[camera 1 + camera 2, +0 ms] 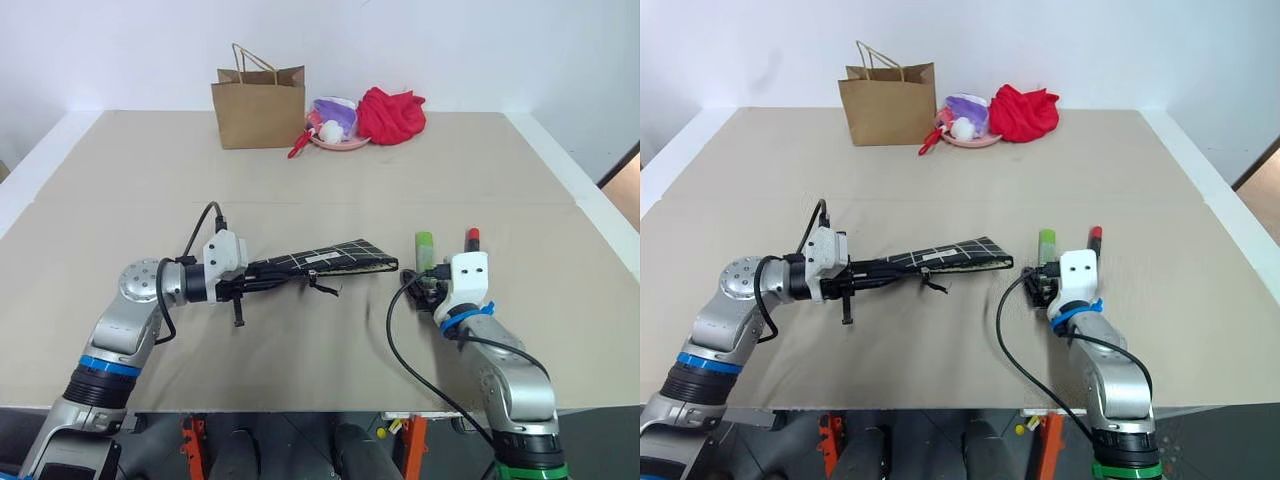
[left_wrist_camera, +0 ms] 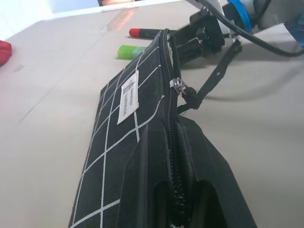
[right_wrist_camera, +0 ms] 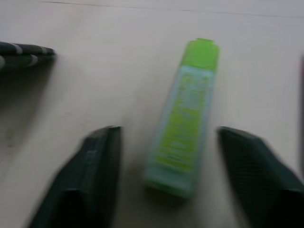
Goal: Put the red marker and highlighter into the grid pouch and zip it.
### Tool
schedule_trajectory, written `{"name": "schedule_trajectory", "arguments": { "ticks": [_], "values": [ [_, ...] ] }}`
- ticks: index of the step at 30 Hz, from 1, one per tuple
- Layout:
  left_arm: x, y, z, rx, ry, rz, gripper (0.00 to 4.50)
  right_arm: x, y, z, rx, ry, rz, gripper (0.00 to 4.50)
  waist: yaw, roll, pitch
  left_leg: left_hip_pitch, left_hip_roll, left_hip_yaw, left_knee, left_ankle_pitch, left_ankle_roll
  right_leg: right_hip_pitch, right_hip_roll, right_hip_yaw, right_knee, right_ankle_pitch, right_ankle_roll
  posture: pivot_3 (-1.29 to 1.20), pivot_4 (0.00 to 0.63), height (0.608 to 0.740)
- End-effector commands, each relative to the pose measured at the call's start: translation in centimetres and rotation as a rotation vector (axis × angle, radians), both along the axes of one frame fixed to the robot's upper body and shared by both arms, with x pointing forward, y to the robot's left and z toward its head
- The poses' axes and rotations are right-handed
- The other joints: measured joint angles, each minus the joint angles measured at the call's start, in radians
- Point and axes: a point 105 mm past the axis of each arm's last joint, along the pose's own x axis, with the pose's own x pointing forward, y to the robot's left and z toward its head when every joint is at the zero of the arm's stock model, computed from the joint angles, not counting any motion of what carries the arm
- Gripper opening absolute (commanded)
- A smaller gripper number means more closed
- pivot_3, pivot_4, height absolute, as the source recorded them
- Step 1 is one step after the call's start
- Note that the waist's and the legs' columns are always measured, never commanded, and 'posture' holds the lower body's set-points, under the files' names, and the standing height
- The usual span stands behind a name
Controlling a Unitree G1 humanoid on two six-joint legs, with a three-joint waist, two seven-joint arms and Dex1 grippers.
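Right jaws straddling the chunky light-green highlighter (image 3: 183, 137)
Jaws open, unclosed, highlighter's long axis along them; left jaws clamp black grid-fabric pouch (image 1: 325, 258).

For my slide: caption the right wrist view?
Right pincer open around the green highlighter lying on the table.

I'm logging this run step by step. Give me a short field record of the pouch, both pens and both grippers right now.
pouch: grid pouch lifted at one end by the left gripper, far end near the table
zip: partly open, pull hanging
highlighter: lying on the table, between the right gripper's open fingers, not yet gripped
marker: red marker on the table, beside the highlighter
left gripper: shut on the pouch
right gripper: open
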Motion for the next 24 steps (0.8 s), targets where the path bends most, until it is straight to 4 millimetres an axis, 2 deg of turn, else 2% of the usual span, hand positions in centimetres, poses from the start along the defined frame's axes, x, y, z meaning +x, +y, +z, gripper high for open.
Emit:
{"name": "schedule_trajectory", "arguments": {
  "ticks": [1, 2, 3, 5, 6, 9, 12, 17, 21, 24],
  "values": [
    [0.0, -0.3, 1.4, -0.020, -0.048, -0.016, 0.00, -0.2, -1.4, -1.8, -0.033, 0.062, -0.066, 1.62, 0.004, 0.000, 0.000, 0.000, 0.000, 0.000, 0.001, 0.000, 0.000, 0.000, 0.000, 0.000, 0.000, 0.000, 0.000, 0.00, 0.150, 0.740],
    [0.0, -0.3, 1.4, -0.020, -0.048, -0.017, 0.00, -0.2, -1.3, -1.9, -0.030, 0.064, -0.066, 1.22, 0.005, -0.001, 0.000, 0.000, 0.000, 0.000, 0.001, 0.000, 0.000, 0.001, 0.000, 0.000, 0.000, 0.000, 0.000, 0.00, 0.150, 0.740],
    [0.0, -0.4, 1.4, -0.021, -0.048, -0.018, 0.00, -0.2, -1.3, -1.9, -0.027, 0.066, -0.066, 1.02, 0.006, -0.001, -0.001, 0.001, 0.000, 0.000, 0.002, 0.000, 0.000, 0.002, 0.000, 0.000, 0.000, 0.000, 0.000, 0.00, 0.150, 0.740],
    [0.1, -0.4, 1.4, -0.021, -0.048, -0.020, 0.00, -0.1, -1.1, -1.8, -0.024, 0.060, -0.060, 1.02, 0.008, -0.002, -0.001, 0.001, 0.000, 0.000, 0.002, 0.001, -0.001, 0.002, 0.000, 0.000, 0.000, 0.000, -0.001, 0.00, 0.150, 0.740],
    [0.1, -0.5, 1.4, -0.021, -0.049, -0.022, 0.00, -0.1, -0.9, -1.2, -0.034, 0.030, -0.030, 1.02, 0.008, -0.002, -0.001, 0.001, 0.000, 0.000, 0.002, 0.001, -0.001, 0.002, 0.000, 0.000, 0.000, 0.000, -0.002, 0.00, 0.150, 0.740],
    [0.2, -0.4, 1.4, -0.021, -0.046, -0.022, 0.00, 0.3, -0.8, 1.6, -0.006, -0.072, 0.069, 1.02, 0.010, -0.001, -0.001, 0.001, 0.000, 0.000, 0.002, 0.001, 0.000, 0.002, 0.000, 0.000, 0.000, 0.000, -0.003, 0.00, 0.150, 0.740],
    [0.2, -0.3, 1.3, -0.017, -0.039, -0.026, 0.00, 0.6, -1.5, 5.3, -0.037, -0.188, 0.205, 1.02, 0.010, 0.001, 0.001, 0.000, 0.000, 0.000, 0.002, 0.001, 0.000, 0.001, 0.000, 0.000, 0.000, 0.002, 0.000, 0.00, 0.150, 0.740],
    [0.2, -0.4, 1.1, -0.012, -0.028, -0.044, 0.00, 0.2, -3.7, 10.8, -0.102, -0.299, 0.440, 1.02, 0.011, 0.002, 0.001, 0.000, 0.000, 0.000, 0.000, 0.001, 0.001, 0.001, 0.000, 0.000, 0.000, 0.001, 0.001, 0.00, 0.150, 0.740],
    [0.0, -0.6, 0.9, -0.009, -0.011, -0.066, 0.00, -3.0, -2.4, 13.4, -0.042, -0.228, 0.802, 1.02, 0.013, 0.002, 0.001, 0.000, 0.000, 0.000, -0.001, 0.000, 0.003, 0.001, 0.000, -0.001, 0.000, -0.002, 0.001, 0.00, 0.150, 0.740],
    [0.0, -0.6, 0.8, -0.008, -0.011, -0.069, 0.00, -5.9, -1.0, 13.4, 0.003, -0.082, 1.013, 1.02, 0.014, 0.002, 0.001, 0.000, 0.000, 0.000, 0.000, -0.002, 0.005, 0.001, 0.000, -0.001, 0.000, -0.002, 0.001, 0.00, 0.150, 0.740]
  ]
}}
